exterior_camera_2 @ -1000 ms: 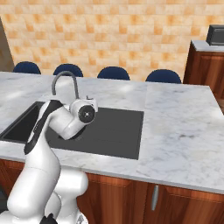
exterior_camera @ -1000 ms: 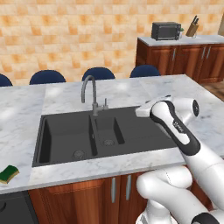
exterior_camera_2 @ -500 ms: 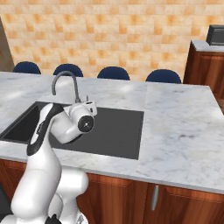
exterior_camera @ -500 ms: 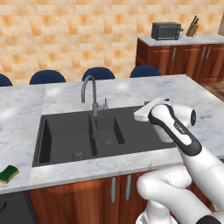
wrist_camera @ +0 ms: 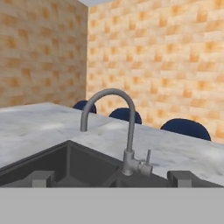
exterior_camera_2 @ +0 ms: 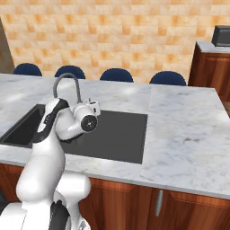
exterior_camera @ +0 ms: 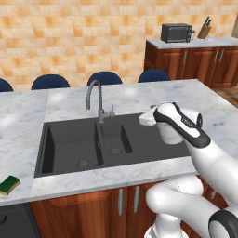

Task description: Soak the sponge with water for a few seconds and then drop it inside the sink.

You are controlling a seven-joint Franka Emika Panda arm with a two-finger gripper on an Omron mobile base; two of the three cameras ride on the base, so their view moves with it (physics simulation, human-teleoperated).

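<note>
Presently, fingers [wrist_camera: 112,178] are spread wide, empty; the yellow-and-green rectangular sponge [exterior_camera: 9,184] on the marble desk [exterior_camera: 28,116] should be approached squarely.

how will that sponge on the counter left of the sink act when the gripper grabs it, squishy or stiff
Probably squishy: the sponge is a small yellow block with a green scouring top, so the open gripper may compress it. It looks light and lies flat on the counter, so it is unlikely to roll, though it might slide if nudged.

Around me stood an orange brick wall [exterior_camera: 69,37], blue chairs [exterior_camera: 104,77] behind the marble counter [exterior_camera_2: 188,130], and wooden cabinets [exterior_camera: 200,62]
</note>
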